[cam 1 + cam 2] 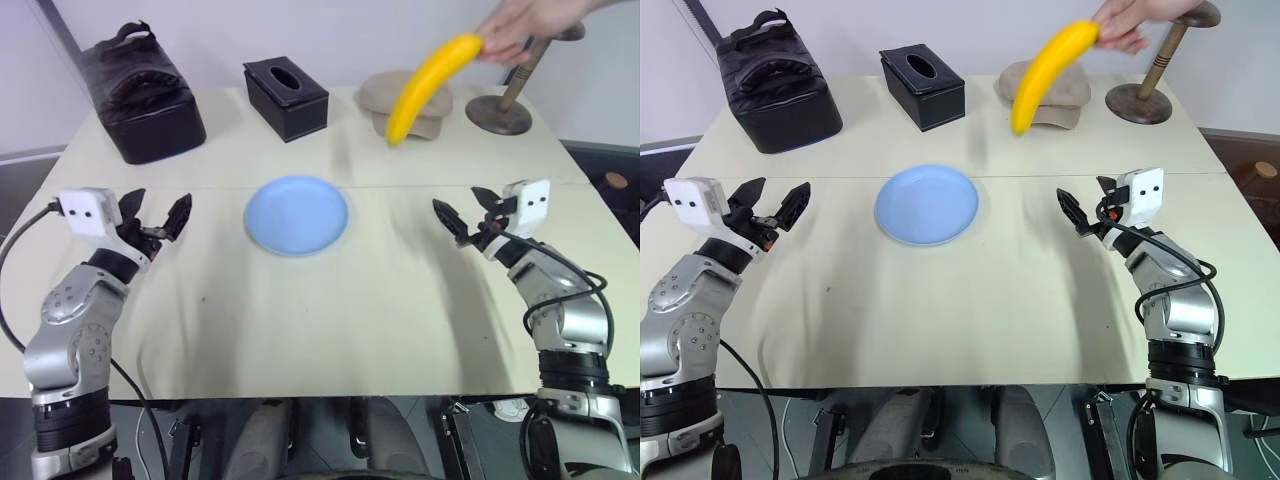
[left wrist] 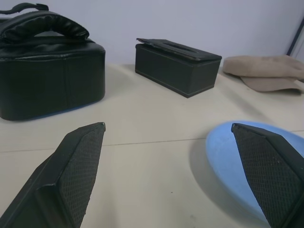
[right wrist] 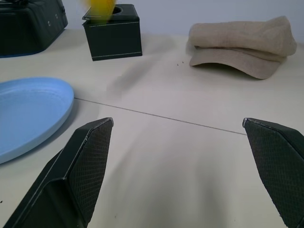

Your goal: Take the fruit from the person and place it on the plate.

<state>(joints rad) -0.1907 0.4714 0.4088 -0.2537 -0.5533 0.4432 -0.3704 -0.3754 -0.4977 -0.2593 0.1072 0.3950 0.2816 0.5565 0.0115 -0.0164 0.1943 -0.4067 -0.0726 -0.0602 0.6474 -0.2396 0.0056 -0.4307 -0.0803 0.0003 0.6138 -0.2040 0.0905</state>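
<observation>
We see a cream table (image 1: 330, 300), with a round, flat light-blue plate (image 1: 296, 214) at its middle. Beyond the plate, a person's hand (image 1: 520, 28) holds a smooth yellow curved banana (image 1: 430, 84) above a beige cap (image 1: 1060, 100). Left gripper (image 1: 153, 222) and right gripper (image 1: 468, 215) flank the plate, fingers wide, empty.

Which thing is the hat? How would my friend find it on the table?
Look at the far side of the table, on the robot's right. The hat lies there between the black tissue box and the wooden stand, behind the banana a hand holds up. It is the only soft, beige, floppy thing; its neighbours are hard and dark.
</observation>
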